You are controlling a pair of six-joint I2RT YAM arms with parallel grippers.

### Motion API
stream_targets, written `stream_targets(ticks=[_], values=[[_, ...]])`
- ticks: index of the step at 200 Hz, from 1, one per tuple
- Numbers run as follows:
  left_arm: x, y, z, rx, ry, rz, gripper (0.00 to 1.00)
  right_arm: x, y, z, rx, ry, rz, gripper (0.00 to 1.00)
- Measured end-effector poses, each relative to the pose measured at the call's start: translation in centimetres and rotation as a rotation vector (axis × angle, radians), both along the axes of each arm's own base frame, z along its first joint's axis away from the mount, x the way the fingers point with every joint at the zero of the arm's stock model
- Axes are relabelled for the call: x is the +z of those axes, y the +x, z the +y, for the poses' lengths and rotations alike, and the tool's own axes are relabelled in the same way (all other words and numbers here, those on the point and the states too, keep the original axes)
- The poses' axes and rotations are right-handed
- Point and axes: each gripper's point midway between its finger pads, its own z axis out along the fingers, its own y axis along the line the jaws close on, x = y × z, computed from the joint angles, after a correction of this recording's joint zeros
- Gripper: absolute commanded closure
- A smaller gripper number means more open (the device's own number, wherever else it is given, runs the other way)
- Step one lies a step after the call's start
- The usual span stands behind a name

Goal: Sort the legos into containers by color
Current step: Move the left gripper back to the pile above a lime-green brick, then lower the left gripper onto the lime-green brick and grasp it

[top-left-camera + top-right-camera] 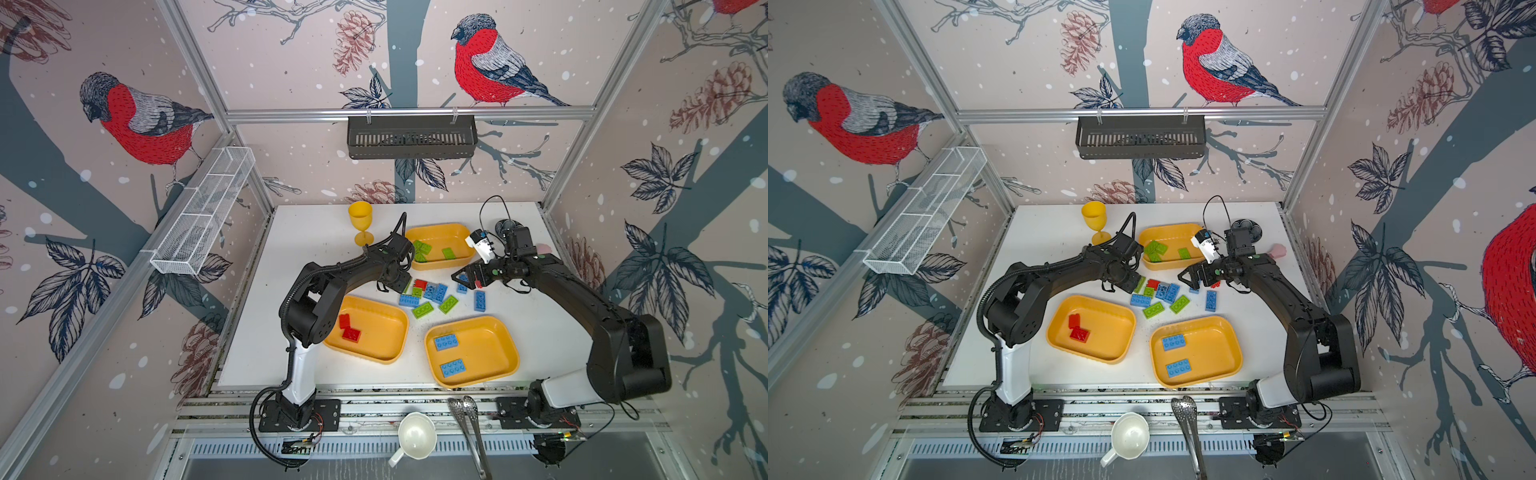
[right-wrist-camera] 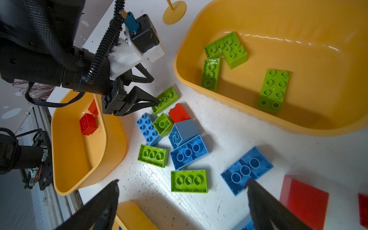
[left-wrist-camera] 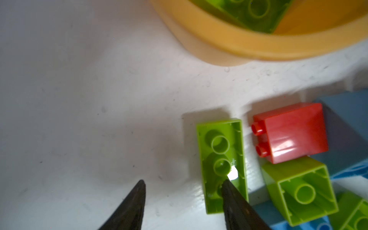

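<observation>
Loose legos (image 1: 432, 296) in green, blue and red lie mid-table between three yellow trays. The back tray (image 1: 436, 227) holds green bricks, the front left tray (image 1: 384, 332) red ones, the front right tray (image 1: 488, 345) two blue ones. My left gripper (image 3: 183, 182) is low at the pile's left edge and open. One fingertip (image 3: 226, 184) is above an upside-down green brick (image 3: 221, 139); the other is above bare table beside it. My right gripper (image 2: 182, 181) hangs wide open above the pile's right side, holding nothing, over a green brick (image 2: 189, 181) and a blue plate (image 2: 247, 169).
A yellow goblet (image 1: 360, 222) stands at the back left of the table. A white cup (image 1: 415, 434) and metal tongs (image 1: 471, 419) lie on the front rail. A red brick (image 2: 304, 201) lies right of the pile. The left arm's wrist (image 2: 119, 95) is close to the right gripper.
</observation>
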Motion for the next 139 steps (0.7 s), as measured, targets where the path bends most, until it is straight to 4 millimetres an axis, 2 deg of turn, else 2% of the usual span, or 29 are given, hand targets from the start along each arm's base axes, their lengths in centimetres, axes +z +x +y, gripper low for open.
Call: stream_targets(ticks=[29, 56, 102, 139], values=[[0.1, 0.4, 1.3, 0.019, 0.033, -0.008, 0.39, 0.0, 0.0, 0.1, 0.001, 0.000, 0.001, 0.00], [0.7, 0.5, 1.2, 0.014, 0.031, -0.015, 0.38, 0.0, 0.0, 0.1, -0.007, 0.004, 0.009, 0.01], [2.4, 0.0, -0.6, -0.011, -0.075, -0.002, 0.37, 0.1, 0.0, 0.1, -0.007, 0.004, 0.008, 0.01], [1.1, -0.5, -1.4, -0.029, -0.091, 0.035, 0.37, 0.1, 0.0, 0.1, -0.007, 0.005, 0.007, 0.01]])
